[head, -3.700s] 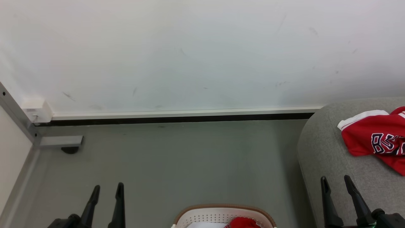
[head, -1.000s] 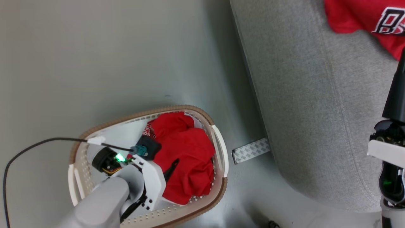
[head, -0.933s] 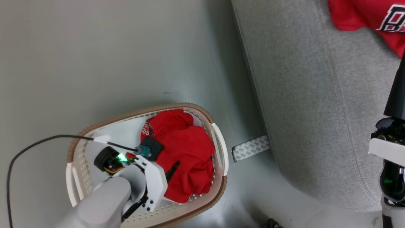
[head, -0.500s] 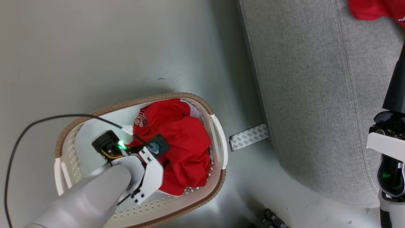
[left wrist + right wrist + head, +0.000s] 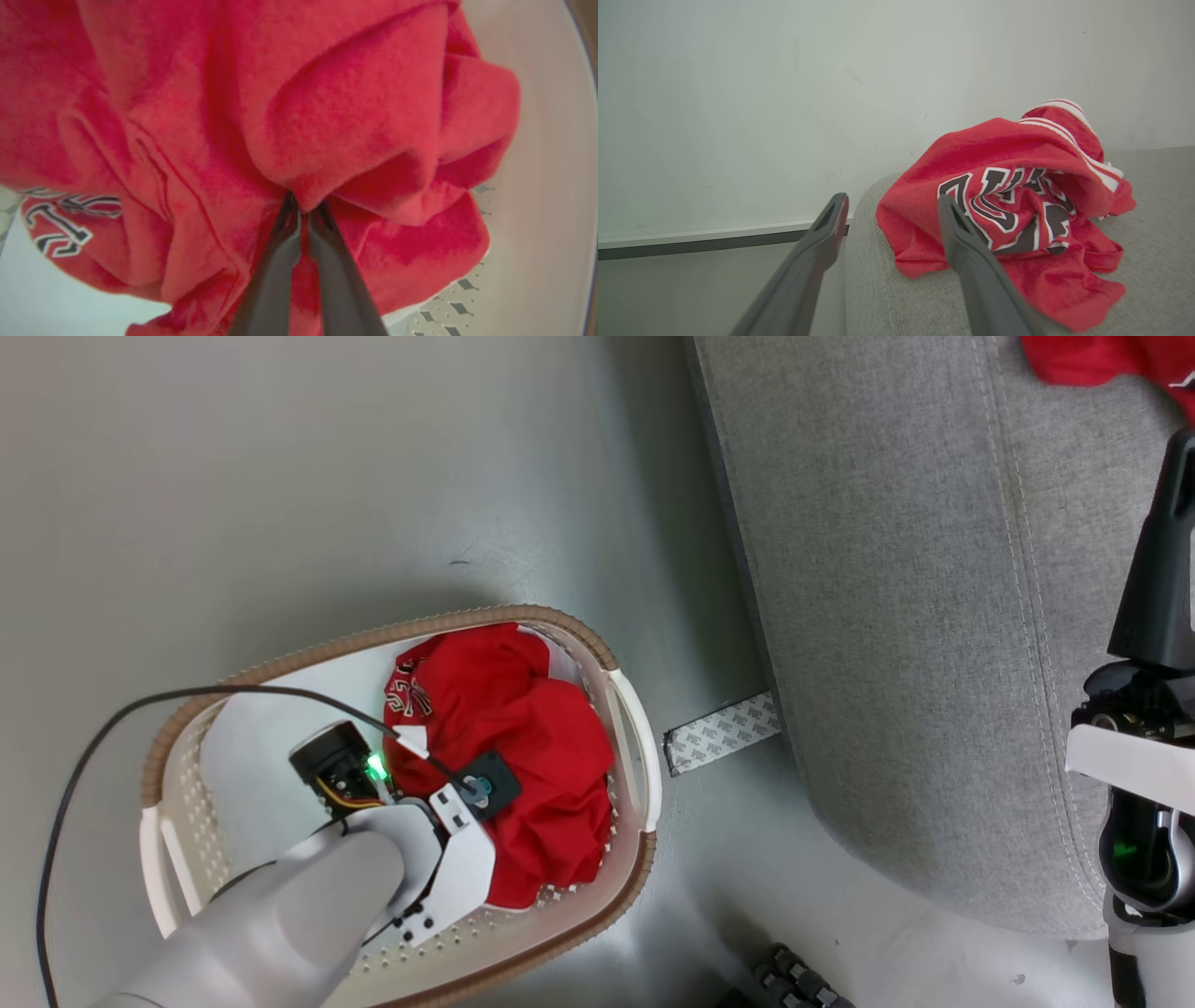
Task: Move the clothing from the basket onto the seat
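A crumpled red garment of the clothing [image 5: 504, 728] lies in the white, brown-rimmed basket [image 5: 560, 621] on the floor. My left arm reaches down into the basket, and its wrist [image 5: 448, 859] hides the fingers from the head view. In the left wrist view my left gripper [image 5: 303, 211] is shut on a fold of this red clothing [image 5: 355, 102], above the basket's white liner [image 5: 537, 186]. Another red jersey [image 5: 1017, 186] with dark lettering lies on the grey seat [image 5: 887, 569]. My right gripper [image 5: 893, 201] hangs open above the seat's edge [image 5: 887, 289], just short of that jersey.
A patterned strip of tape [image 5: 721, 745] lies on the grey floor [image 5: 280, 476] between basket and seat. A black cable [image 5: 93, 737] loops from my left wrist over the basket's left rim. A pale wall with a dark baseboard [image 5: 714, 235] stands behind the seat.
My left gripper has closed on the red fabric in the basket; its open finger showed beside the wrist a second ago. The head camera has tilted far down. The right arm has moved and come down a little.
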Controlling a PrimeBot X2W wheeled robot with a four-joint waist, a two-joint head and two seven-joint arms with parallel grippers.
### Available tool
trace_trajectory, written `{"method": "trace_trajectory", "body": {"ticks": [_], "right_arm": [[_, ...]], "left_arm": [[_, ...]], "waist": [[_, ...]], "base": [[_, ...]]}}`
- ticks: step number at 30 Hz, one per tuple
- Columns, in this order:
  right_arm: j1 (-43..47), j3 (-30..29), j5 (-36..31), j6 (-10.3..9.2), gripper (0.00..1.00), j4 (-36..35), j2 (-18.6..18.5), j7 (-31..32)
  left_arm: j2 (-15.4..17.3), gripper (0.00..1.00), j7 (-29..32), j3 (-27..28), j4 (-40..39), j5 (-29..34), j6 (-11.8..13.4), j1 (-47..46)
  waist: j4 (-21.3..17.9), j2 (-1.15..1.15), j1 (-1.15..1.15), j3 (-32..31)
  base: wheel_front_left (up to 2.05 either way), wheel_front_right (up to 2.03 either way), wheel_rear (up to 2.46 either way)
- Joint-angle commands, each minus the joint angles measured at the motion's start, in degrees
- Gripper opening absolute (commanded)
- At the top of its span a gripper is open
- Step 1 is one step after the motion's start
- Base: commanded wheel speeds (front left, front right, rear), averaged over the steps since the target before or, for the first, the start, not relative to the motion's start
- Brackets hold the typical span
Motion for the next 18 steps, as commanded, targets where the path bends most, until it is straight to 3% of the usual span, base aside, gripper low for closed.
{"method": "trace_trajectory", "body": {"ticks": [1, 18], "right_arm": [[-0.92, 0.1, 0.14, -0.13, 1.0, 0.33, 0.11, -0.1], [1.07, -0.99, -3.35, -0.13, 1.0, 1.53, 0.11, -0.1]], "left_arm": [[0.34, 0.0, -0.54, -0.08, -0.09, 0.67, 0.09, 0.57], [-2.99, 0.0, -10.02, -0.09, 2.62, -9.06, 0.09, 2.6]], "waist": [[-0.04, 0.0, -0.01, -0.15], [2.76, 0.0, -0.01, -9.77]], "base": [[0.0, 0.0, 0.0], [0.0, 0.0, 0.0]]}}
